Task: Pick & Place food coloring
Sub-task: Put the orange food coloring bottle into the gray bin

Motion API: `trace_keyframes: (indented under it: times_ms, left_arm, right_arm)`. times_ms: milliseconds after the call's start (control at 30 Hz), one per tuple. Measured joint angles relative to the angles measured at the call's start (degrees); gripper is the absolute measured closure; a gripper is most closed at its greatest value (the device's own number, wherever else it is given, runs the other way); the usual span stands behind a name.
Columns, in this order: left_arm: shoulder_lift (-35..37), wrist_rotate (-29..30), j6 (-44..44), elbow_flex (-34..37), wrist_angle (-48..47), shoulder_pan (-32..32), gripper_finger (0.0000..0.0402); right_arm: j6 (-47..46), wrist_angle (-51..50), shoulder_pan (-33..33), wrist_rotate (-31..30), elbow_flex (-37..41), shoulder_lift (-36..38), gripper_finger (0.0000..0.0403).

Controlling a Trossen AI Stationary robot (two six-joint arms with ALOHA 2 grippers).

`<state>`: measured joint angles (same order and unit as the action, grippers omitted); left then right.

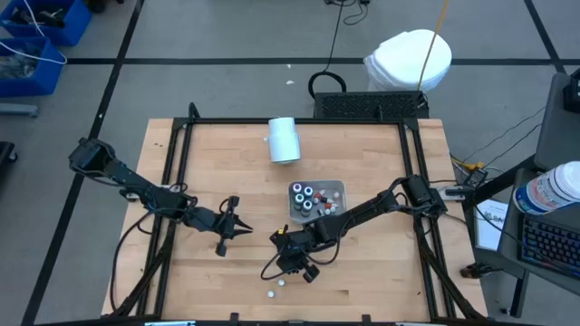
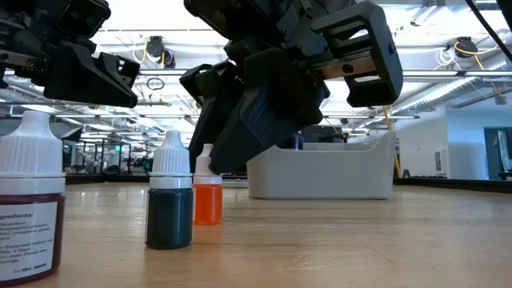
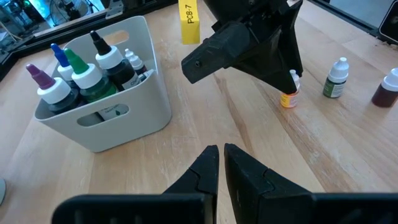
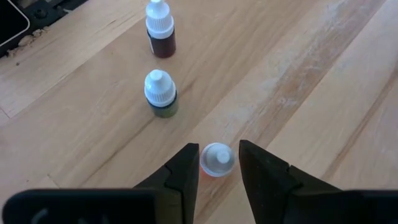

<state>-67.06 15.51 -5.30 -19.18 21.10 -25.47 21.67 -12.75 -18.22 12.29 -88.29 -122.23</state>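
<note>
Down near the table's front edge, the right gripper brackets the orange food coloring bottle, fingers beside its cap, contact unclear. Green bottle and red bottle stand beyond. The left gripper hovers clenched, empty, beside the grey tray.

Orange bottle, green bottle, dark-red bottle
</note>
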Motion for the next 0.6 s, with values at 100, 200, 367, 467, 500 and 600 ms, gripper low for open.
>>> trace_keyframes:
  times_ms: [100,200,367,467,500,600]
  left_arm:
    - [0.0,0.0,0.0,0.0,0.0,0.0,0.0366]
    - [0.0,0.0,0.0,0.0,0.0,0.0,0.0366]
    - [0.0,0.0,-0.4,0.0,0.0,0.0,0.0366]
    - [0.0,0.0,-0.4,0.0,0.0,0.0,0.0366]
    - [0.0,0.0,-0.4,0.0,0.1,0.0,0.0366]
    - [0.0,0.0,-0.2,0.0,0.1,0.0,0.0366]
  right_arm:
    - [0.0,0.0,0.0,0.0,0.0,0.0,0.0305]
    - [-0.6,0.0,0.0,0.1,0.0,0.0,0.0313]
    - [-1.5,0.0,0.2,2.3,0.0,0.0,0.033]
    - [-1.5,0.0,0.2,2.9,0.0,0.0,0.034]
    - [-1.5,0.0,0.2,2.9,0.0,0.0,0.0342]
    - [-1.5,0.0,0.2,2.9,0.0,0.0,0.0349]
